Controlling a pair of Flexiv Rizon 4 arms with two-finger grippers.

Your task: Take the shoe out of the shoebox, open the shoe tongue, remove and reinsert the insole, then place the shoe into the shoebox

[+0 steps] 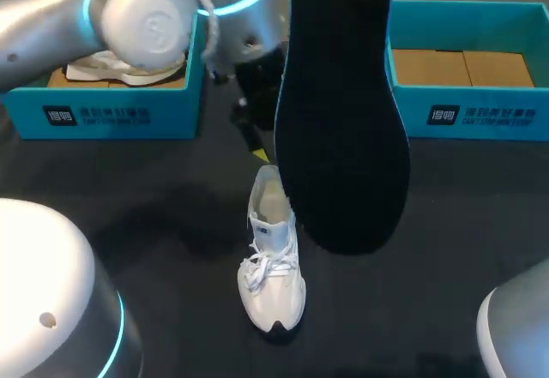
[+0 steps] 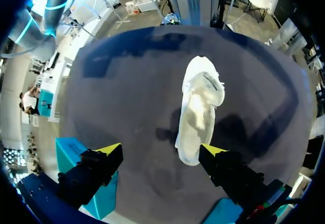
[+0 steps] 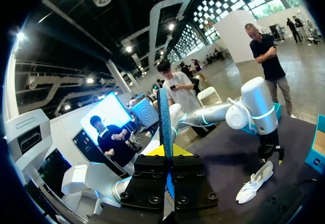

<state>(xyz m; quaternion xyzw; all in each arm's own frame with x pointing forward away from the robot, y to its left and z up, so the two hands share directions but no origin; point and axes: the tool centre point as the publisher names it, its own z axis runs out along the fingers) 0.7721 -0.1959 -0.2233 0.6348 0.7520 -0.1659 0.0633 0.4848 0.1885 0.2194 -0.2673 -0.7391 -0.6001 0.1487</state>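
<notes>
- The insole (image 1: pixel 343 138) hangs high above the counter (image 1: pixel 154 215), pinched at its upper end by the right fingers (image 3: pixel 155 159). In the right wrist view it stands edge-on between them.
- The shoe (image 1: pixel 273 267) lies on the counter below, long axis running away from the robot, toe nearest, heel and opening at the far end.
- The left fingers (image 2: pixel 107 154) are spread and empty, hovering at the heel, one tip just beside it; this arm is the nearer one.
- Reinserting means bringing the insole down toe-first along that axis.
- Judged flat and dark, the counter has room around the shoe; a shoebox (image 1: pixel 463 112) stands well apart.
</notes>
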